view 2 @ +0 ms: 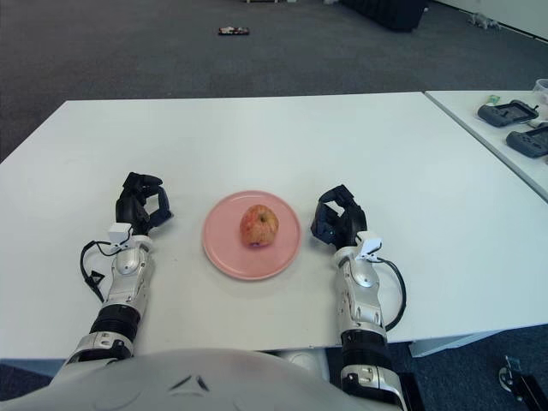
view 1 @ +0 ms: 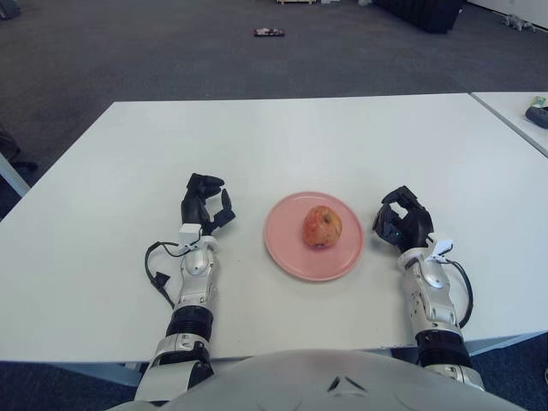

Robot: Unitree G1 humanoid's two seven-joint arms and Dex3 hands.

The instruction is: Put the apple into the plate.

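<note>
A red-yellow apple [view 1: 322, 227] sits upright in the middle of a pink plate [view 1: 287, 247] on the white table [view 1: 282, 137]. My left hand [view 1: 205, 205] shows just left of the plate, fingers curled and holding nothing. My right hand [view 1: 401, 220] shows just right of the plate, fingers curled and holding nothing. Neither hand touches the apple or the plate.
A second white table [view 2: 514, 145] stands to the right with dark devices [view 2: 507, 112] on it. A small dark object [view 1: 269, 32] lies on the grey carpet beyond the table.
</note>
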